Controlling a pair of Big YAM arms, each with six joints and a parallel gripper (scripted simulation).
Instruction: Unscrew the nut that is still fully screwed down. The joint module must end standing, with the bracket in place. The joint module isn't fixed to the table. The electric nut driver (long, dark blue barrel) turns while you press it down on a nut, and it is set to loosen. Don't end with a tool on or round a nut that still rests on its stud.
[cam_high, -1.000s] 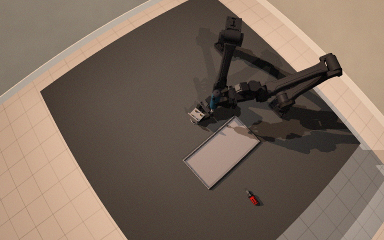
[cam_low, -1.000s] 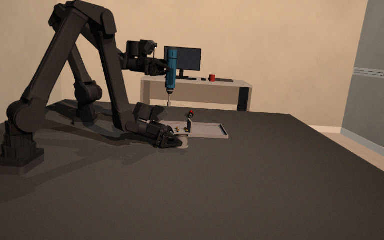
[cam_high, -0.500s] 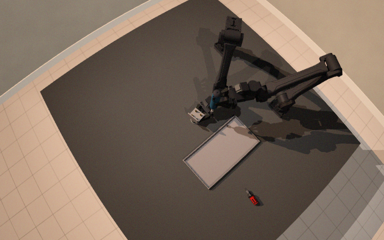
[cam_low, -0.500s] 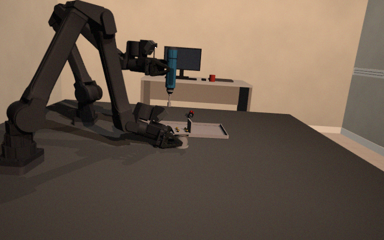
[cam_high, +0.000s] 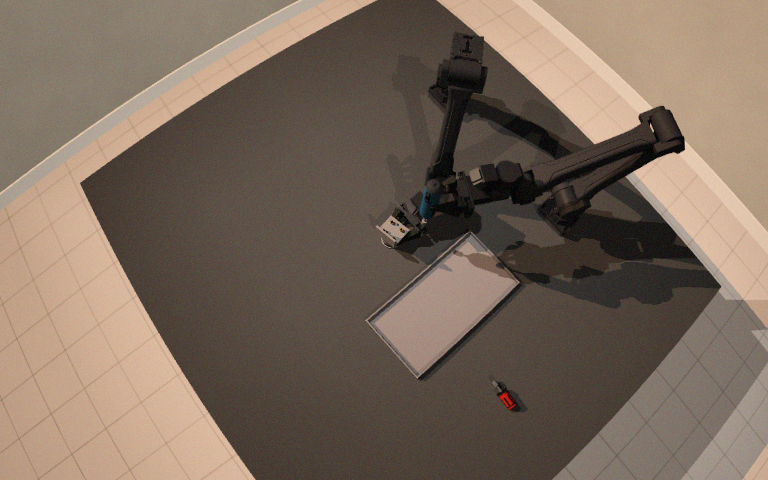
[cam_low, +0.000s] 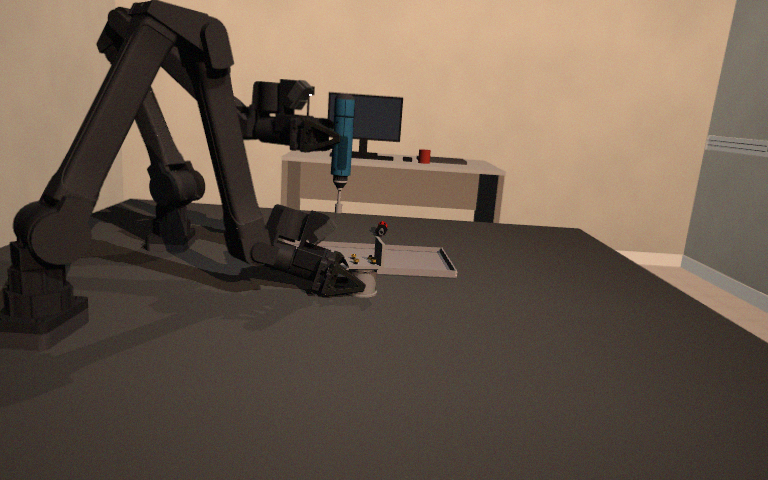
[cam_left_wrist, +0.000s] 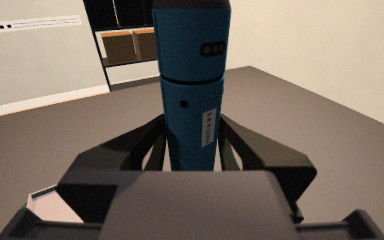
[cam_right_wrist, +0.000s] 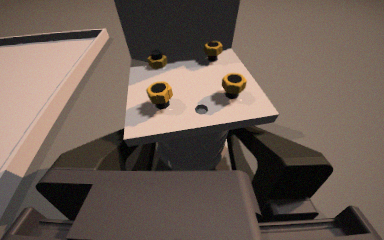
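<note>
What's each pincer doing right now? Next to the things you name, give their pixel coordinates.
Left pincer (cam_high: 431, 198) (cam_low: 338, 137) (cam_left_wrist: 192, 120): closed on the nut driver (cam_high: 427, 207) (cam_low: 343, 155) (cam_left_wrist: 192, 60).
Right pincer (cam_high: 393, 230) (cam_low: 363, 286) (cam_right_wrist: 191, 134): looks closed on the joint module (cam_high: 388, 245) (cam_low: 369, 283) (cam_right_wrist: 192, 150).

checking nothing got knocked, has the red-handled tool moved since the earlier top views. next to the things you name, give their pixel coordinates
No; the red-handled tool (cam_high: 506, 399) (cam_low: 382, 225) lies in the same spot off the tray's (cam_high: 391, 349) corner.
</note>
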